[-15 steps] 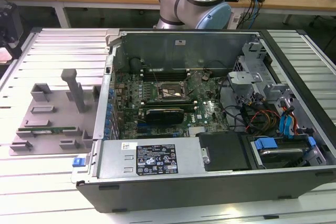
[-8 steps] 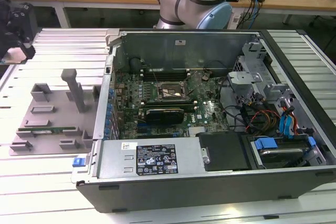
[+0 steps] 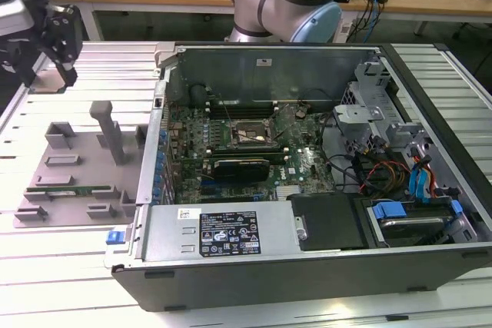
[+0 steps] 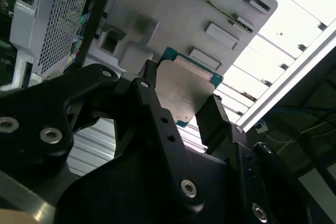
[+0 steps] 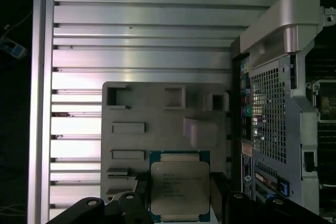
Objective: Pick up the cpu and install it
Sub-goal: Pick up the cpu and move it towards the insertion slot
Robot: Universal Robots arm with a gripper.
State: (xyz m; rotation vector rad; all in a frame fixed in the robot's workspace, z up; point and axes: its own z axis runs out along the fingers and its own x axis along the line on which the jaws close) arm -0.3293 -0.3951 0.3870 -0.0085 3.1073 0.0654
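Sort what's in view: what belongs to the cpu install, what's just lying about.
Job: cpu, clamped in the hand; socket frame on the motherboard; open computer case.
Lying about: memory stick on the grey tray; blue cables.

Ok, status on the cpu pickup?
Gripper shut on the cpu, jaws on opposite edges. Cpu held above the grey tray. Open computer case to the exterior view's right; nothing seen in between.
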